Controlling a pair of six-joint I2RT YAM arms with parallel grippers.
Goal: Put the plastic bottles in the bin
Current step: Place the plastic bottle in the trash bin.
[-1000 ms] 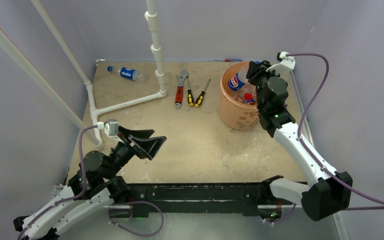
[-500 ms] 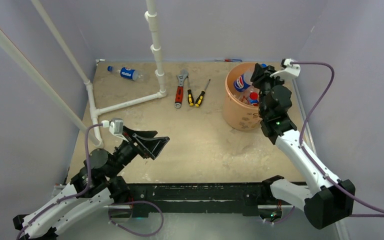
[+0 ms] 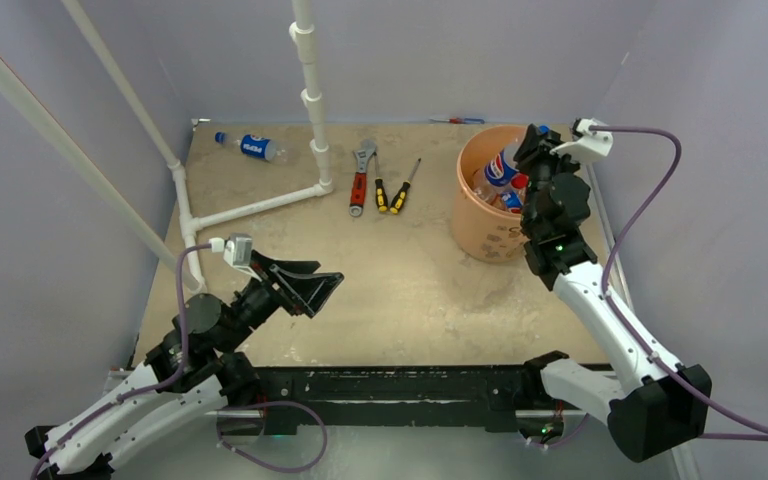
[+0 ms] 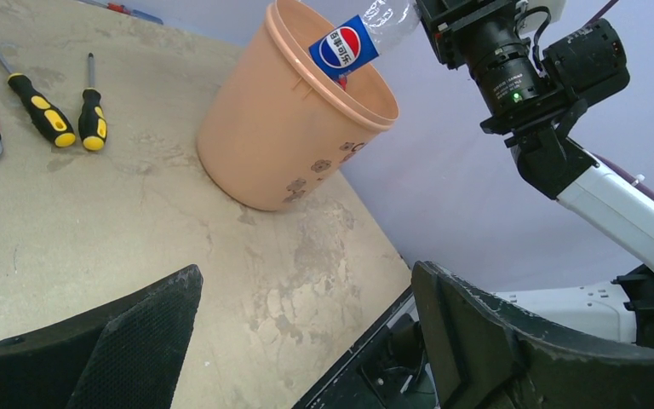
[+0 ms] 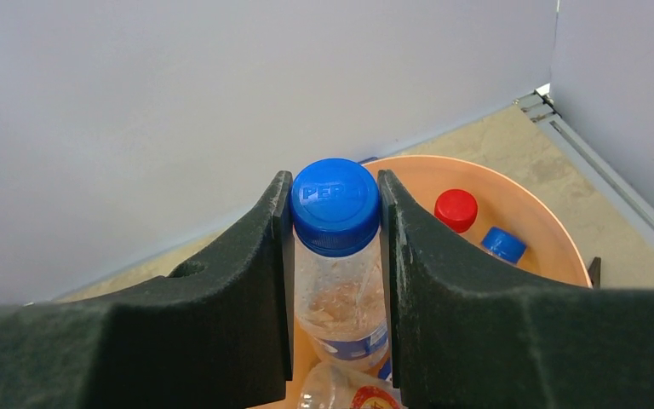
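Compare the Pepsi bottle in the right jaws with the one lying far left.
The held bottle is clamped at the cap by the right jaws; the loose bottle is untouched. The held bottle is tilted, cap up, base dipping into the bin; the loose bottle lies on its side on the table. Both: clear, blue Pepsi label, blue cap.

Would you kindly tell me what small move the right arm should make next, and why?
Probably open the right gripper and let go. It is shut on the neck of the blue-capped Pepsi bottle, just below the cap. The bottle's lower end hangs inside the rim of the bin, so a release should drop it in.
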